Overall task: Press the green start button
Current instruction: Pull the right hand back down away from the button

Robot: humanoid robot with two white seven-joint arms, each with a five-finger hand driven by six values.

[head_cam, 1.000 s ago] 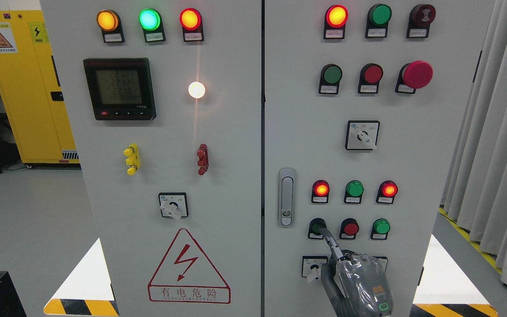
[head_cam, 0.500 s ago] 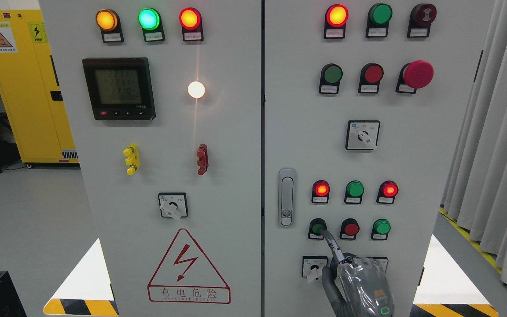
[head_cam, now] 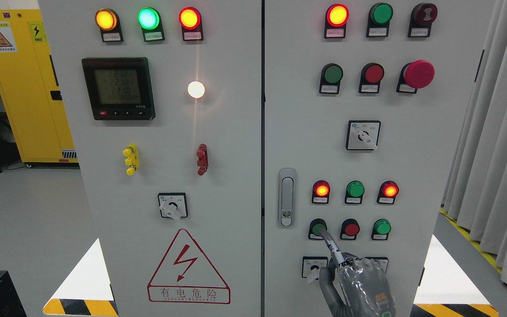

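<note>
One hand, the right hand [head_cam: 361, 286], was seen at the bottom edge of the head view, right of the middle, wrapped in clear plastic over a grey glove. Its index finger [head_cam: 330, 246] was stretched up and to the left; the other fingers were curled in toward the palm, and nothing was grasped. The fingertip was laid against the lower right edge of the green start button [head_cam: 318, 228]; contact appeared made, though how far the button was pushed in could not be told. The button was found on the right-hand cabinet door [head_cam: 412, 145], leftmost in the lowest row of three, just above and left of the hand. A red button [head_cam: 351, 229] was noted just beside it to the right, and a second green button [head_cam: 382, 227] beyond that. Directly above that row, three lamps were recorded: a lit red lamp [head_cam: 321, 189], an unlit green lamp [head_cam: 355, 189] and another lit red lamp [head_cam: 389, 190]. A rotary selector switch [head_cam: 314, 267] was seen below the start button, just left of the thumb. A grey door latch [head_cam: 287, 197] was noted left of the button, near the door's edge.
</note>
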